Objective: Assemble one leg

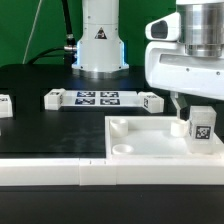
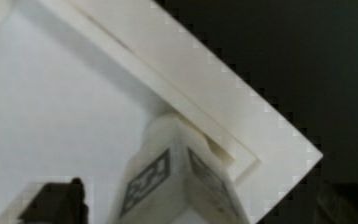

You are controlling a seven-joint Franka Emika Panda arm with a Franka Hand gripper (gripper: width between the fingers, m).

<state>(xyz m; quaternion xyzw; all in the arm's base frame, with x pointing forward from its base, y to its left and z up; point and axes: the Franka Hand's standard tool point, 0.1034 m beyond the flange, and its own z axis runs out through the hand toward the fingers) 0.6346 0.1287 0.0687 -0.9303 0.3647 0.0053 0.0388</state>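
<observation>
The white tabletop (image 1: 145,145) lies at the exterior view's right, sockets up. A small white leg (image 1: 202,127) with a square tag stands upright on its corner at the right. My gripper (image 1: 197,113) hangs right over this leg. One finger (image 1: 178,104) shows just to the leg's left, a little apart from it. In the wrist view the leg (image 2: 172,180) stands between my fingers at the tabletop's corner (image 2: 265,150). One dark finger (image 2: 57,203) stands clear of it with a gap. The gripper (image 2: 194,212) looks open.
The marker board (image 1: 98,98) lies in the middle of the black table in front of the robot base (image 1: 100,45). Other small white legs lie at its ends (image 1: 53,98) (image 1: 152,101), and one at the far left (image 1: 5,104). A white ledge (image 1: 60,172) runs along the front.
</observation>
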